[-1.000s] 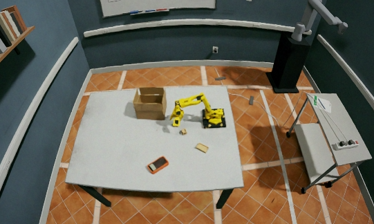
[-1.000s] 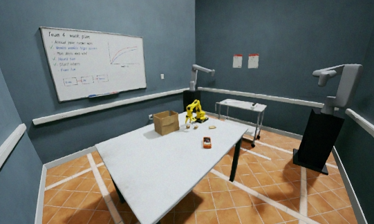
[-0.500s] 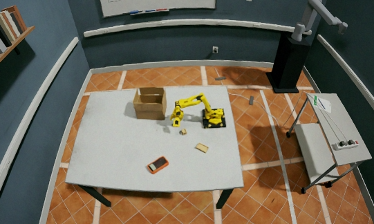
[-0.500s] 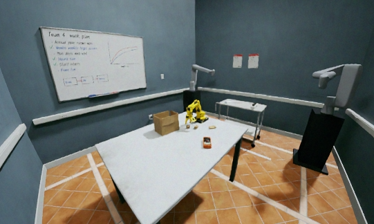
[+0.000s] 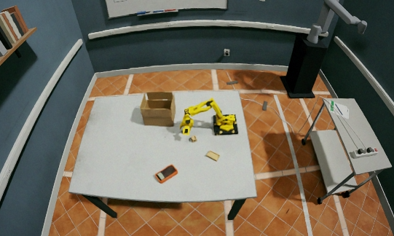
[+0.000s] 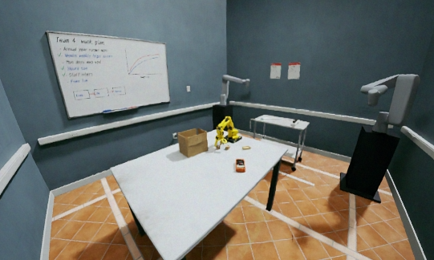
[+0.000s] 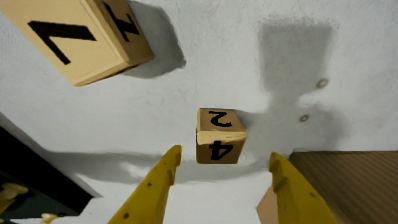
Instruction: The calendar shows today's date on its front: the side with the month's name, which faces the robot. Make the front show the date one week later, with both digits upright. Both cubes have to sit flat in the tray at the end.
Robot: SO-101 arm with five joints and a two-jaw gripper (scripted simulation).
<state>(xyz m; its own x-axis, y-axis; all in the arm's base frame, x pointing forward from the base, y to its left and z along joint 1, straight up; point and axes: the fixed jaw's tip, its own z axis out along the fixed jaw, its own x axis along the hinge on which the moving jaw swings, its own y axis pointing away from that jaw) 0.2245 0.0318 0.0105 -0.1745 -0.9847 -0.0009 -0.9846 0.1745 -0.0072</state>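
Our gripper [image 5: 186,132] [image 6: 219,147] [image 7: 225,152] stood open, its fingers apart and empty. The cube with 2 and 4 [image 7: 221,136] lay just ahead, between their lines; we judged it best to centre, lower straight, then close softly on opposite faces.

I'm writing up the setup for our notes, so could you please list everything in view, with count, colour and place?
number cubes: two, tan with black digits, on the table
tray: one, tan, on the table
cardboard box: one, brown, beside the arm
handheld meter: one, orange and dark, on the table
table: one, pale grey, mid-room
trolley: one, grey, beyond the table
whiteboard: one, white, on the wall
other arms: two, grey, on black pedestals
robot arm: one, yellow and black, on the table
gripper: one, yellow, open
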